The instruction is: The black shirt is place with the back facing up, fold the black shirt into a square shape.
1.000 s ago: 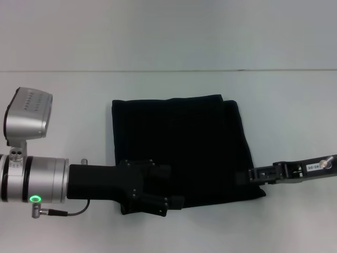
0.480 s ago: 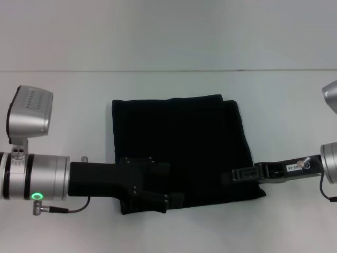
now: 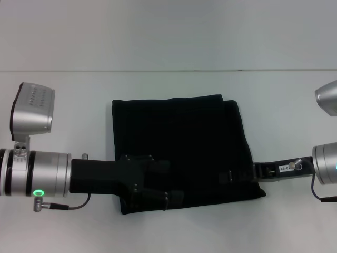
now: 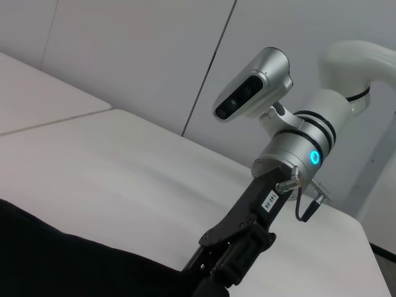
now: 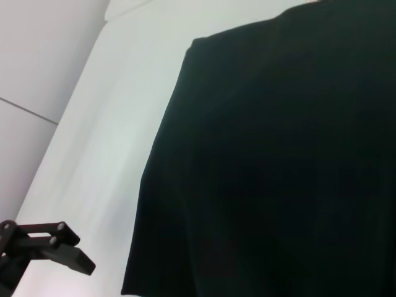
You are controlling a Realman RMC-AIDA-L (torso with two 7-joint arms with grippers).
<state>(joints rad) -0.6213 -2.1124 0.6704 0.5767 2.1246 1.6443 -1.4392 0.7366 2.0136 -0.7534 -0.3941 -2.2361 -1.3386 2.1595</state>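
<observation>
The black shirt [image 3: 179,142] lies folded into a rough rectangle on the white table [image 3: 58,89]. My left gripper [image 3: 176,184] reaches in from the left over the shirt's near left corner, its two fingers spread apart with only flat cloth under them. From the right, my right gripper [image 3: 226,177] stretches low over the near right part of the shirt. The left wrist view shows the right gripper [image 4: 226,266] dipping to the shirt's edge [image 4: 62,260]. Black cloth [image 5: 266,173] fills the right wrist view, with the left gripper [image 5: 80,263] far off.
White table surface surrounds the shirt on all sides. A pale wall [image 3: 168,31] rises behind the table's far edge. The silver wrist cameras of both arms [image 3: 34,108] [image 3: 327,97] stand out to either side.
My right gripper has slid a little leftward over the shirt's right edge. The left arm has barely shifted. The shirt keeps its shape.
</observation>
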